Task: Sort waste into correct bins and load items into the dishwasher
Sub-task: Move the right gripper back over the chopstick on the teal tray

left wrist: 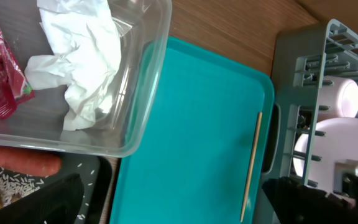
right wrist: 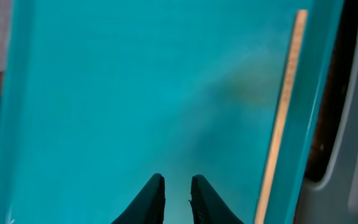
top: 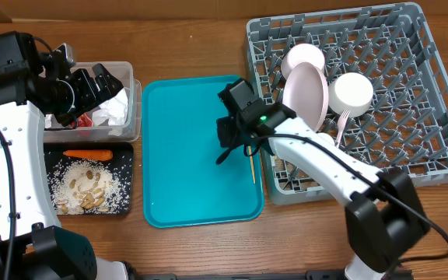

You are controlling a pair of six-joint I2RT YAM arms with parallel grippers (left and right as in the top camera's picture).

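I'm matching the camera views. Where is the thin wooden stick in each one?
Overhead: the wooden stick lies along the right edge of the teal tray.
Left wrist: stick right of centre, nearly vertical.
Right wrist: stick on the right side, slightly slanted.
Shared landmark: the teal tray under it.

Wooden table [top: 193, 39], clear tub [top: 137, 101], black tray [top: 127, 152], teal tray [top: 185, 155], grey dish rack [top: 418, 109]
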